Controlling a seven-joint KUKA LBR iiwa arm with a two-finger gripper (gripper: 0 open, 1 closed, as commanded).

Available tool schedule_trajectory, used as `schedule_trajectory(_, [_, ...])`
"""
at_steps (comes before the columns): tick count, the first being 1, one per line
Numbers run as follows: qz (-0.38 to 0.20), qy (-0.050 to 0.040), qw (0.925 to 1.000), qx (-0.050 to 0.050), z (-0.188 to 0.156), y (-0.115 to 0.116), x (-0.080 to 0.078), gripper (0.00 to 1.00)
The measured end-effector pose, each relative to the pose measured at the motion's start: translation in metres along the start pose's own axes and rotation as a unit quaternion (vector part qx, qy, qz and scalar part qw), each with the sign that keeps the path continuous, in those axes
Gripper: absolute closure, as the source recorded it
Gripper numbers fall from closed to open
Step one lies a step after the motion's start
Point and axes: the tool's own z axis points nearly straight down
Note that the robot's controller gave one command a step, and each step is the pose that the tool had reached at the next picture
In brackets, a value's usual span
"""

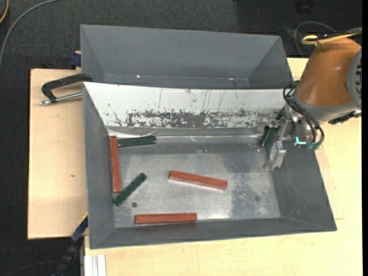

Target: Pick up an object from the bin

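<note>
My gripper [272, 154] hangs at the bin's right side, above the floor near the right wall, fingers pointing down and apart, with a dark green bar between them. The nearest loose thing is a red-brown flat bar [198, 180] lying slightly tilted on the middle of the floor, well to the gripper's left. Another red-brown bar [165, 218] lies along the front wall.
A third red-brown bar [115, 163] lies along the left wall. A dark green bar [136, 142] rests at the back left, and another dark green bar [129, 189] lies diagonally at the front left. The arm's orange cover sits over the bin's right rim.
</note>
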Motion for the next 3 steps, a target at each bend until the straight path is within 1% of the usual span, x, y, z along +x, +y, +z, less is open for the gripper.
schedule_trajectory(1, [-0.024, 0.0006, 0.9997, -0.002, -0.006, 0.093, 0.067, 0.0])
schedule_trajectory(2, [-0.095, 0.0005, 0.9955, -0.001, 0.059, 0.132, 0.062, 0.0])
schedule_trajectory(3, [-0.104, -0.0033, 0.9946, 0.0, 0.0, 0.159, 0.088, 0.0])
